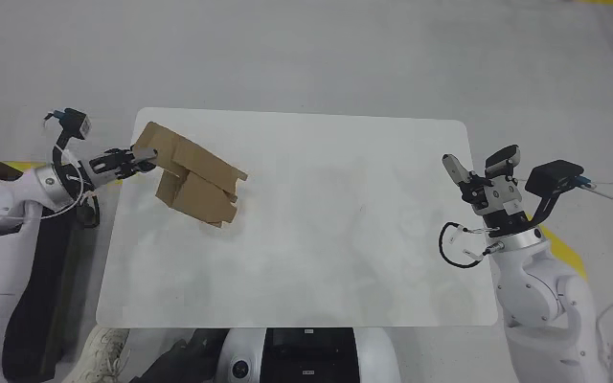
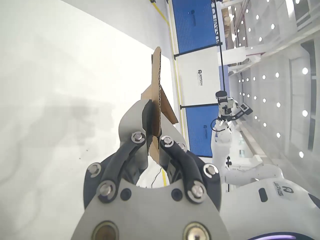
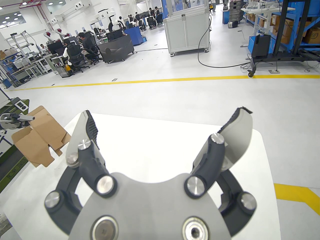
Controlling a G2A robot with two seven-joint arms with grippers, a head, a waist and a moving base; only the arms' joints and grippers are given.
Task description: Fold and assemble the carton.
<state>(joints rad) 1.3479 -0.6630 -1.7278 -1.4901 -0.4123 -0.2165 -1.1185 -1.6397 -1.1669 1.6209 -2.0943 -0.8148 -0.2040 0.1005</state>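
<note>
Carton [image 1: 196,182], one edge between jaws of left gripper [image 2: 155,124]

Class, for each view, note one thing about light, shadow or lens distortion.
Top view: even light, the carton barely shadows the white table. Left wrist view: table glares white, with a soft grey shadow beside the left gripper. Right wrist view: wide lens slightly bows the yellow floor line.

An industrial robotics lab hall: staffed desks [image 3: 116,47], blue storage shelving [image 3: 291,13], a yellow floor line [image 3: 150,81].

brown unfolded carton [image 1: 194,177] lifted, flaps spread.
</note>
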